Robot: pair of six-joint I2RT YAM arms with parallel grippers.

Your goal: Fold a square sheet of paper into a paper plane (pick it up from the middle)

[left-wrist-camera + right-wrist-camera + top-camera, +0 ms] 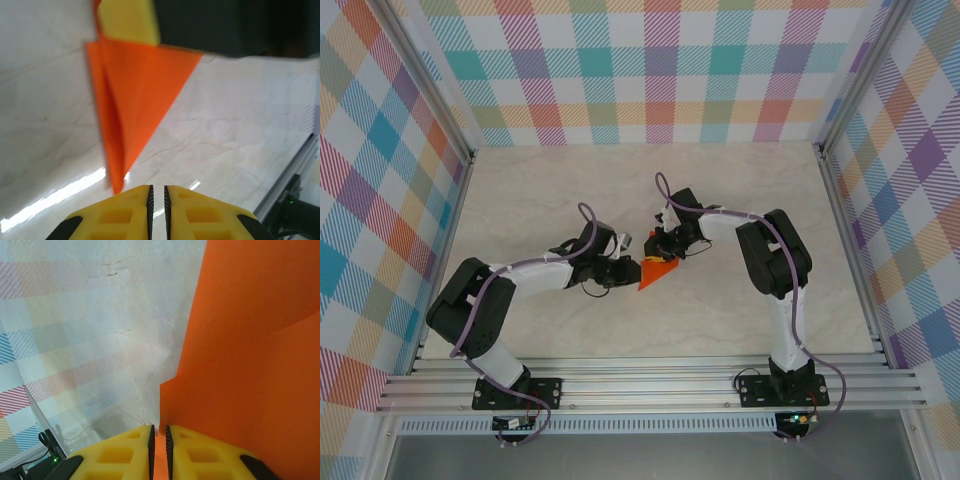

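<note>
Centrally, right end effector (159, 430) clenched on orange paper (135, 90) edge, left end effector (157, 190) clenched, table (620, 185) open.

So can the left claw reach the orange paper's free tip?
Probably yes: the left claw, shut and empty, faces the orange paper tip with nothing between; the right claw grips its far end.

Pale marble table (720, 200) between plaid walls (380, 200).
</note>
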